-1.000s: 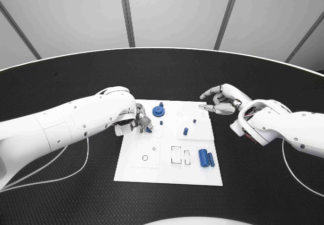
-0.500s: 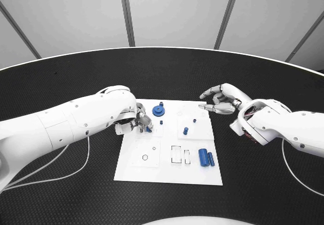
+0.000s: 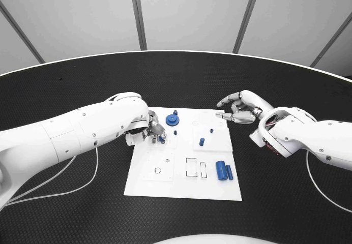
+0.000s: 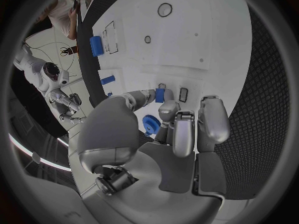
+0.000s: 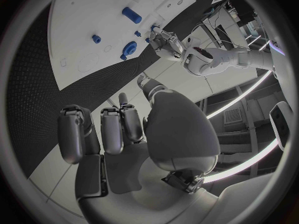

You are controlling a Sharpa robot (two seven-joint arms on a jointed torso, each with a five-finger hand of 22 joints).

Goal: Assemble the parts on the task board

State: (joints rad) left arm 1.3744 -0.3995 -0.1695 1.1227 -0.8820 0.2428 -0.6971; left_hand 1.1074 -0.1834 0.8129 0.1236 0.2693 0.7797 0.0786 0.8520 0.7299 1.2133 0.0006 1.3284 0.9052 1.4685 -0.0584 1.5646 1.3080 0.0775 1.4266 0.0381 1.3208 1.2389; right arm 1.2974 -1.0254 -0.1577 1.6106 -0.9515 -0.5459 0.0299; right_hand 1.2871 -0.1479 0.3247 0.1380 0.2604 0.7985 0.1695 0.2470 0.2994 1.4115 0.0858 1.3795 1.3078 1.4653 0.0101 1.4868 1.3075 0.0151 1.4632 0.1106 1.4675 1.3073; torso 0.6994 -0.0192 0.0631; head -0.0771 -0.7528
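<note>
The task board (image 3: pixel 183 188) lies flat in the middle of the black table (image 3: pixel 73 213), and I place everything relative to it. On its near part, toward the right edge, two blue cylinders lie side by side: a thick cylinder (image 3: pixel 220 170) and, touching or almost touching it on the outer side, a thin cylinder (image 3: pixel 229 173). Left of them there are rectangular slots (image 3: pixel 193 168) in the board, and further left a round outline (image 3: pixel 157 170).

Further along the board, a small blue block (image 3: pixel 202 142) stands right of the centre line, with a tiny blue peg (image 3: pixel 211 131) just beyond it. Another small peg (image 3: pixel 174 133) stands near the centre line.

The left hand (image 3: pixel 150 131) is over the left edge of the board at this same depth. Its thumb and fingers pinch a small blue piece (image 4: pixel 159 95) (the left wrist view shows it between the fingertips, close above the white surface).

Near the far edge of the board sits a blue gear (image 3: pixel 172 120), just beside the left hand.

The right hand (image 3: pixel 238 109) hovers at the far right corner of the board. Its fingers are curled in and it holds nothing that I can see.
</note>
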